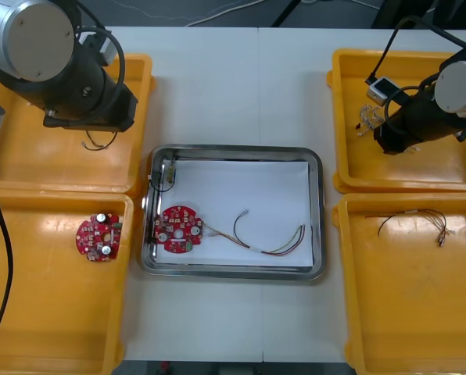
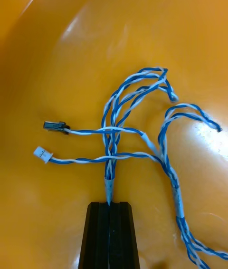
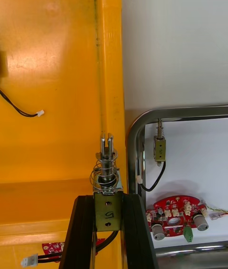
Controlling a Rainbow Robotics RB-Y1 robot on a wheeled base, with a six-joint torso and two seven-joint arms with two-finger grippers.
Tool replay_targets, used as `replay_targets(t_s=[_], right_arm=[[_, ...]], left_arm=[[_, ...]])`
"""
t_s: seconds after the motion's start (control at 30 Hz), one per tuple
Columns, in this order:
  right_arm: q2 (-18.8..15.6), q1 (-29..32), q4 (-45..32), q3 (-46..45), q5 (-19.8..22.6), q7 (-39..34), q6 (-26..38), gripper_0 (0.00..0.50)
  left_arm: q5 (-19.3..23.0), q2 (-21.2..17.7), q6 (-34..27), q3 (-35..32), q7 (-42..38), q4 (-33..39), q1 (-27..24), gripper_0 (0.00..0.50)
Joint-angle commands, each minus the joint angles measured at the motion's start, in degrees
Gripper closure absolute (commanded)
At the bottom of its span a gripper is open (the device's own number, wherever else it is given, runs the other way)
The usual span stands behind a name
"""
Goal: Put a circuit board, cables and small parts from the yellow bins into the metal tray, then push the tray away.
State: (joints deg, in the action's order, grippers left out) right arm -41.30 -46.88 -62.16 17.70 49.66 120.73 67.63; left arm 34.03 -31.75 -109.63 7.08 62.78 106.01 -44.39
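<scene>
The right pincer (image 2: 109,205) is closed on the middle of the twisted blue and white cable (image 2: 114,131), where a pale sleeve gathers the strands. The black fingers almost meet, because the cable is so thin. I judge this hold as weak. With only the sleeve pinched, the cable can slide out in a lift, and its loose branches with small connectors can catch on the wall of the far right yellow bin (image 1: 350,141). The cable is soft and springy, and it curls in loops on the glossy bin floor.

The left pincer (image 3: 108,198) grips a small metal part (image 3: 107,174) (a flat plate, a coil spring, a forked top), with its fingers apart by the part's width. It is above the rim of the far left yellow bin (image 1: 30,156), just beside the metal tray (image 3: 137,126). The part is hard and smooth, and a black lead seems to hang from it, so it may turn in the grip or snag on the rim.

The tray is shiny steel with rounded corners and white inside. It stands on the desk (image 1: 225,86) between the bins and contains a round red circuit board (image 1: 178,229), a red and yellow cable (image 1: 284,244) and another metal part (image 3: 159,148).
</scene>
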Motion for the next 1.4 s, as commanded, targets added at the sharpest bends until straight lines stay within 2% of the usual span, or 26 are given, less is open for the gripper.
replay_targets(t_s=[0.03,1.07,1.4], right_arm=[[-0.8,-0.2,-4.7,-3.0,-0.3,-1.1,6.9,0.500],[-4.5,-1.4,-19.4,-23.7,-0.7,-1.5,42.1,0.500],[-5.3,-5.8,-19.4,-26.5,-1.6,-1.9,42.4,0.500]], left_arm=[[0.8,-1.8,-0.4,-1.1,-0.6,2.3,0.4,0.500],[0.7,-1.8,-0.4,-1.1,-0.6,2.4,0.4,0.500],[0.7,-1.8,-0.4,-1.1,-0.6,2.4,0.4,0.500]])
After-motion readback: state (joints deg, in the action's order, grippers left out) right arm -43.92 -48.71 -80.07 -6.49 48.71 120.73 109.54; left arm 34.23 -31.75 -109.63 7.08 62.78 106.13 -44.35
